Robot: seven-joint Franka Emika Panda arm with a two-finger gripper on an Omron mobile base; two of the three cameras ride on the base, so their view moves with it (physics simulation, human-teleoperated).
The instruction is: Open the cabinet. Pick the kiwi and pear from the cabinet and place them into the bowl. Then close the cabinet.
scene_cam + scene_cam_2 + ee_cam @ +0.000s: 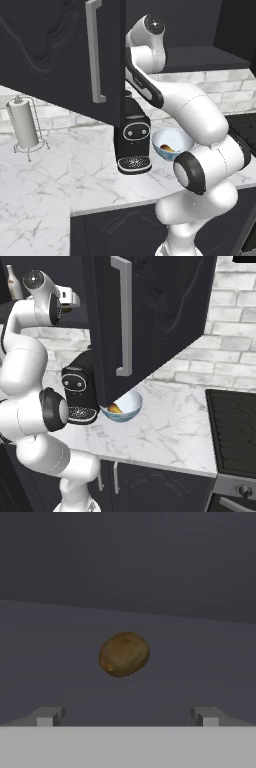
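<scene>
With the cabinet [55, 45] open and the pear [114, 408] seemingly already in the bowl [172, 142], the pincer [125, 716], spread wide and empty, faces the kiwi [124, 654] lying straight ahead between its tips' lines, so it likely must advance and close.

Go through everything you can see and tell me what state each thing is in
cabinet: doors swung open
kiwi: lying loose on the cabinet shelf, not gripped
end effector: open, short of the kiwi
bowl: upright on the counter, a yellowish fruit inside
</scene>
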